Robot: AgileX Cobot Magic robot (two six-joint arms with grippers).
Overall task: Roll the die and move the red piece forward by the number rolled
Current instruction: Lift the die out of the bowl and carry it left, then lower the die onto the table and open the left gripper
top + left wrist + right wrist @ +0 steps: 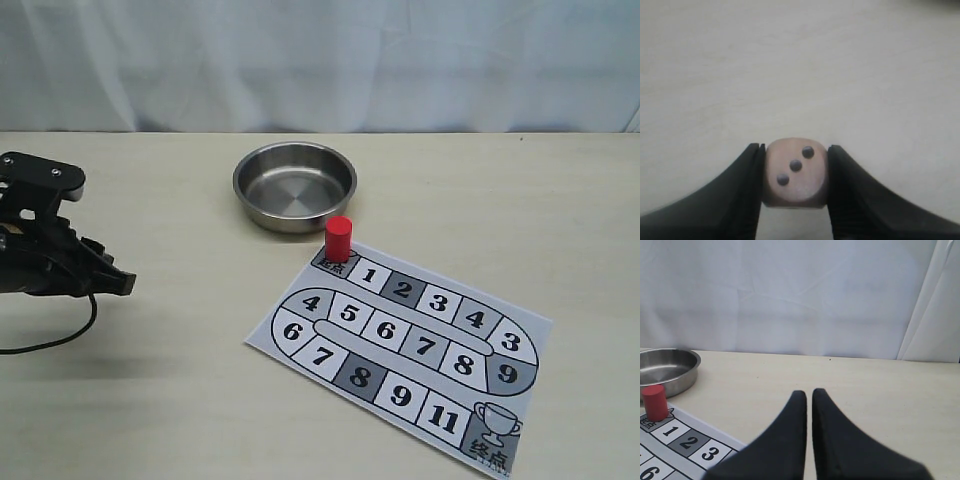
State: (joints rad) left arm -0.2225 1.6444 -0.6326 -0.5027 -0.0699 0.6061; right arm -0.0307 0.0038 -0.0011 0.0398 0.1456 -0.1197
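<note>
The tan wooden die [796, 172] is being pinched between the left gripper's [796, 150] jaws toward the worktop's left edge, ideally being carried over the steel bowl [290, 222] before being dropped.

backdrop: white cloth curtain [320, 60] hangs behind the surface [180, 400], soft vertical folds, spans the whole width
backdrop edge: right wrist view shows a second drape [935, 310] overlapping the first, slanted seam
surface: pale beige, faint wood grain, matte, meets the curtain at a straight far edge
light: soft, even, only weak blurry shadows
</note>
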